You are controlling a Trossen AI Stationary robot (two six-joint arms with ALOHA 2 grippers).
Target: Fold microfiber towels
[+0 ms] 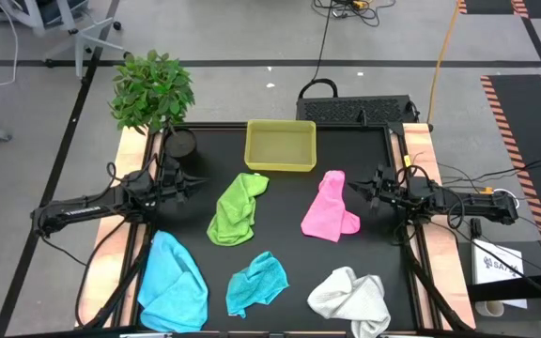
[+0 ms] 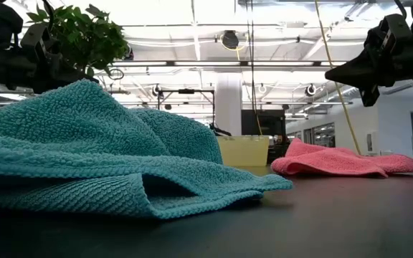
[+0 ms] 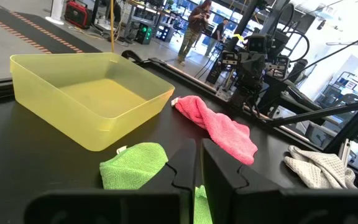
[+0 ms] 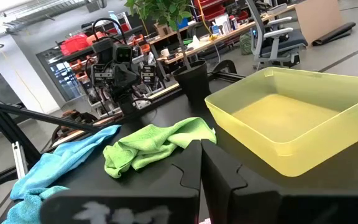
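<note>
Five microfiber towels lie crumpled on the black table: lime green (image 1: 236,208) and pink (image 1: 330,207) in the middle, light blue (image 1: 171,282), teal (image 1: 256,284) and white (image 1: 350,300) along the near edge. My left gripper (image 1: 195,183) hovers shut at the table's left side, pointing level toward the lime towel (image 3: 135,165). At the right side my right gripper (image 1: 353,188) hovers shut, pointing level past the pink towel. Neither touches anything. The teal towel (image 2: 84,150) fills the low view's foreground.
A yellow-green plastic tray (image 1: 281,145) stands at the far middle of the table. A potted plant (image 1: 153,89) stands at the far left corner. Cables and an arm mount run along the right side (image 1: 496,202). People stand in the room beyond (image 3: 197,25).
</note>
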